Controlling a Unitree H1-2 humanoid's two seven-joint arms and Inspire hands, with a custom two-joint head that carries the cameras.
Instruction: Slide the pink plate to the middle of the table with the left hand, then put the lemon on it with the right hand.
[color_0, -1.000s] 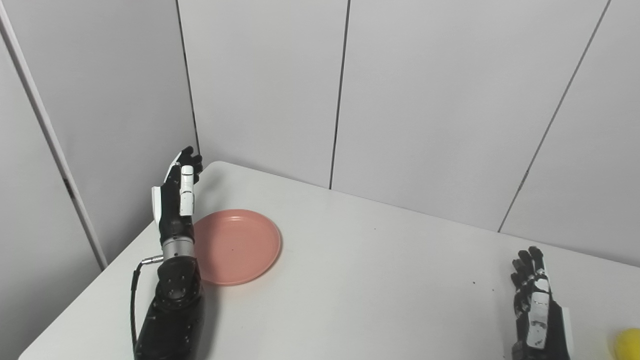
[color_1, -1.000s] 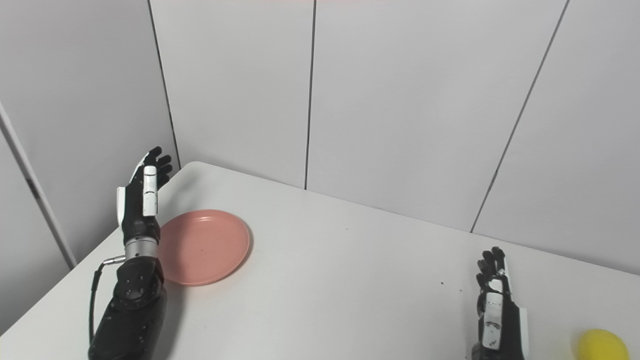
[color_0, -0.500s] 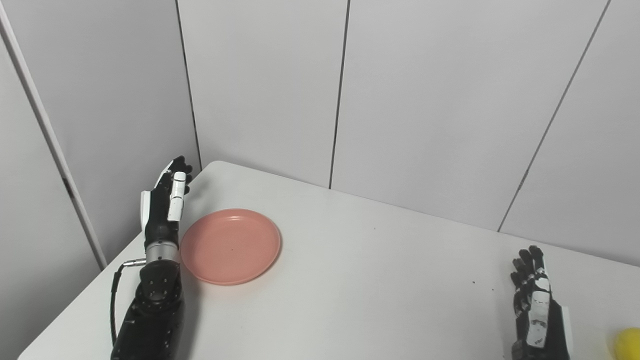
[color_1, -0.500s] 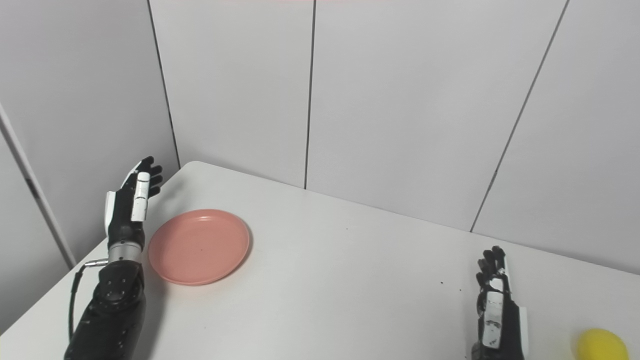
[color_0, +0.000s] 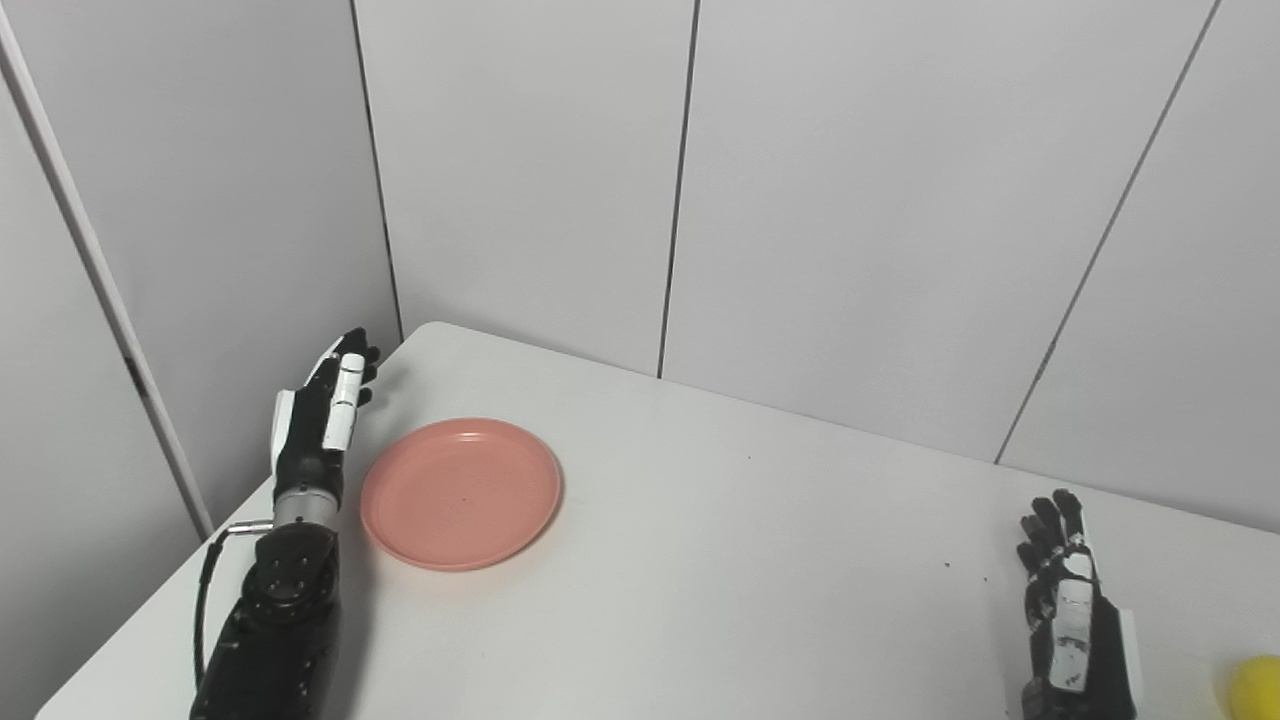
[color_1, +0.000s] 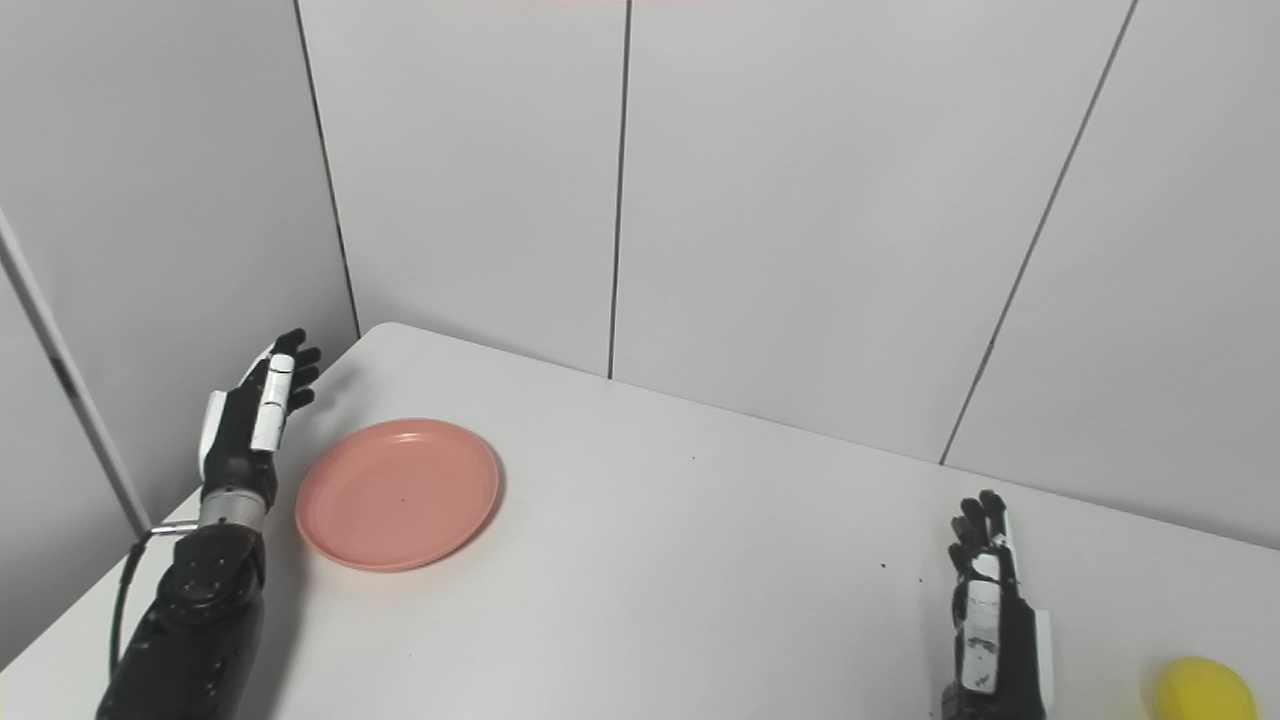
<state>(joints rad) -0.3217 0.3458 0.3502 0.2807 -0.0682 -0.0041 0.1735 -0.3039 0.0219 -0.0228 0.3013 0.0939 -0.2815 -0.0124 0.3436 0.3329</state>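
The round pink plate (color_0: 461, 493) lies flat on the white table (color_0: 700, 560) near its far left corner. My left hand (color_0: 318, 420) stands upright just left of the plate, fingers apart, holding nothing and not touching the rim. A yellow lemon (color_1: 1200, 690) rests at the table's near right edge, partly cut off in the left eye view. My right hand (color_1: 990, 610) is open, fingers extended, resting by the near right, a short way left of the lemon.
Grey wall panels (color_0: 850, 200) close in the table behind and on the left. A few dark specks (color_0: 948, 566) dot the tabletop near the right hand.
My left hand has drifted leftward, off the plate's left rim to a spot beside it, and lowered a little. The plate, lemon and right hand stay put.
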